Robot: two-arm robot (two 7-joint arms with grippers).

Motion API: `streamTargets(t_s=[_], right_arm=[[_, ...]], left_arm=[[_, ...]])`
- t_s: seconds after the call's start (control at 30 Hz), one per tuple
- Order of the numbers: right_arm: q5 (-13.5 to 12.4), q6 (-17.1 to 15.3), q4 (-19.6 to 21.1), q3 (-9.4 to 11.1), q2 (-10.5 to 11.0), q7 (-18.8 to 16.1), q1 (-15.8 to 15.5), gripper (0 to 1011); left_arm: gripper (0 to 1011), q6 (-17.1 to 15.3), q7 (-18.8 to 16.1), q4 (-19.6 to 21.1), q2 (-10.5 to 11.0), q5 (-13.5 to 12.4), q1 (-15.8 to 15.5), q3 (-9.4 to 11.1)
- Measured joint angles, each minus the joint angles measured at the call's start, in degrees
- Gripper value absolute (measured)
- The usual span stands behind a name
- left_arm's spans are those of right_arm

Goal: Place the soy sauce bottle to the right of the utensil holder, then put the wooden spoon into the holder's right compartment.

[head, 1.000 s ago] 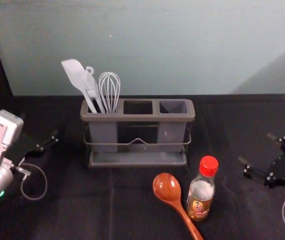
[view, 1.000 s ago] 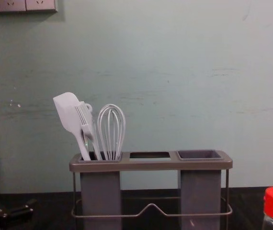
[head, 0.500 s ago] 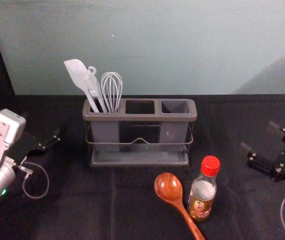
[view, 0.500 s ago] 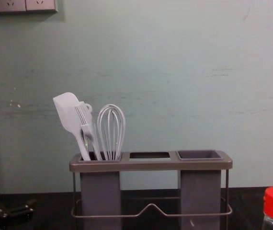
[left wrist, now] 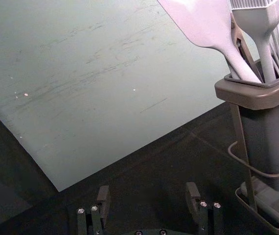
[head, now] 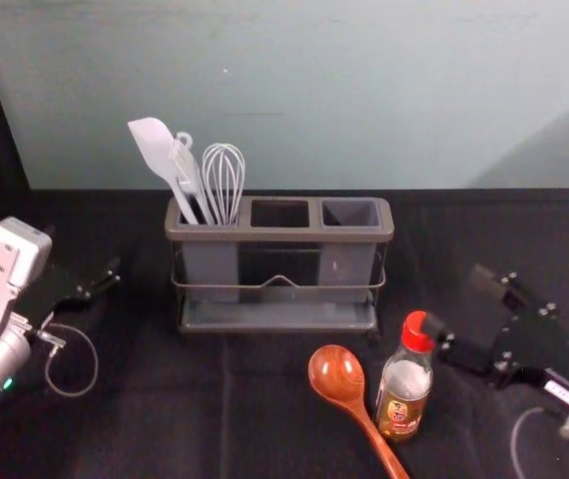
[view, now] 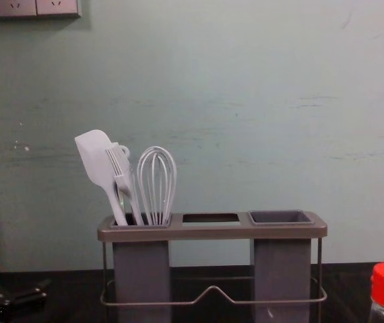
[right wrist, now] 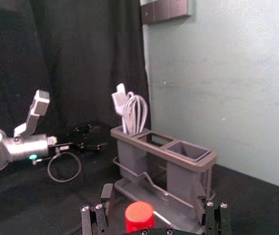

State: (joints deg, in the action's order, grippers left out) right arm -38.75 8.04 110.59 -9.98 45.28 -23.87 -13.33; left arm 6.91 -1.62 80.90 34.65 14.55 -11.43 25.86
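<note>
Compared with half a second ago, the right gripper has come in leftward to the soy sauce bottle, and one fingertip now overlaps the edge of its red cap in the head view; whether they touch, I can't tell. The bottle, the wooden spoon and the left gripper look unmoved. The head view shows the bottle upright, in front of the utensil holder's right end, with the spoon lying just beside it, bowl toward the holder. The right wrist view gives another angle — the cap sits between the spread fingers, with nothing gripped. In the chest view, the cap stands at the right edge. The right arm reaches in from the right, its gripper angled toward the holder; the left gripper waits at the left, fingers apart.
</note>
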Motion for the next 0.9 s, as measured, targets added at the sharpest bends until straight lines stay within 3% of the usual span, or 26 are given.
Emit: streamTargets(t_s=[0.5, 0.9], right_arm=[[5.8, -1.0, -5.1, -4.9, -5.5, -1.4, 4.2, 1003], [8.9, -0.5, -6.4, -5.0, -7.8, -1.9, 4.6, 1003]], left_arm=[[1012, 0.0, 0.0, 0.0, 0.0, 0.0, 0.0, 0.0], [1012, 0.0, 0.0, 0.0, 0.0, 0.0, 0.0, 0.0]])
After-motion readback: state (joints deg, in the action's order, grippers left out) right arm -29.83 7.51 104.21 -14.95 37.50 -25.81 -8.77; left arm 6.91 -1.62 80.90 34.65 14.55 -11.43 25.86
